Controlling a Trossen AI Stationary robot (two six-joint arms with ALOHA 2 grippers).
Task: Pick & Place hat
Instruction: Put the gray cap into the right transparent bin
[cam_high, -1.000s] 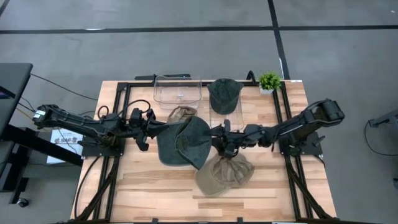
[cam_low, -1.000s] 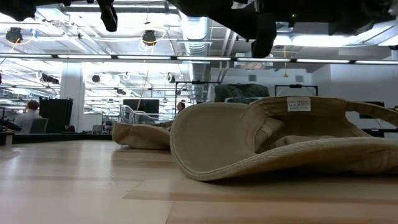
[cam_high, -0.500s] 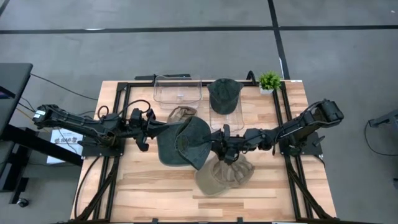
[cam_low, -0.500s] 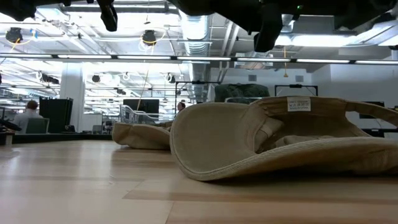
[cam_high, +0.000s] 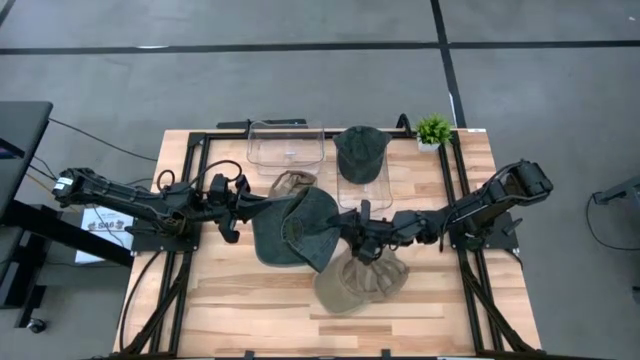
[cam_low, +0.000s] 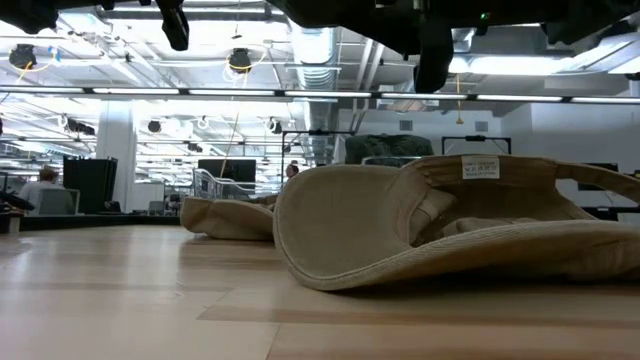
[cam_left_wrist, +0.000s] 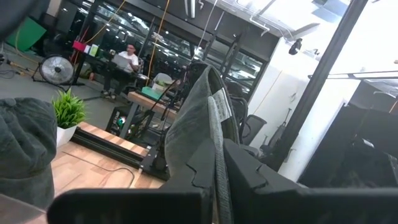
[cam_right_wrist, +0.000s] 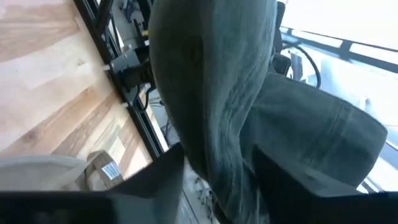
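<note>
Grippers: left gripper (cam_high: 262, 207) clenches our dark green hat (cam_high: 298, 228), right gripper is closing on it | risk: opposing pulls tear one grip loose.

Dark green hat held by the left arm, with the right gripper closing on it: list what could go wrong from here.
1. The dark green hat is pinched by the left end effector while the right end effector closes on it; uneven pulling could tear it free of one.
2. It hangs above the tan hat and could drag it.
3. The clear bin stands close behind.
</note>
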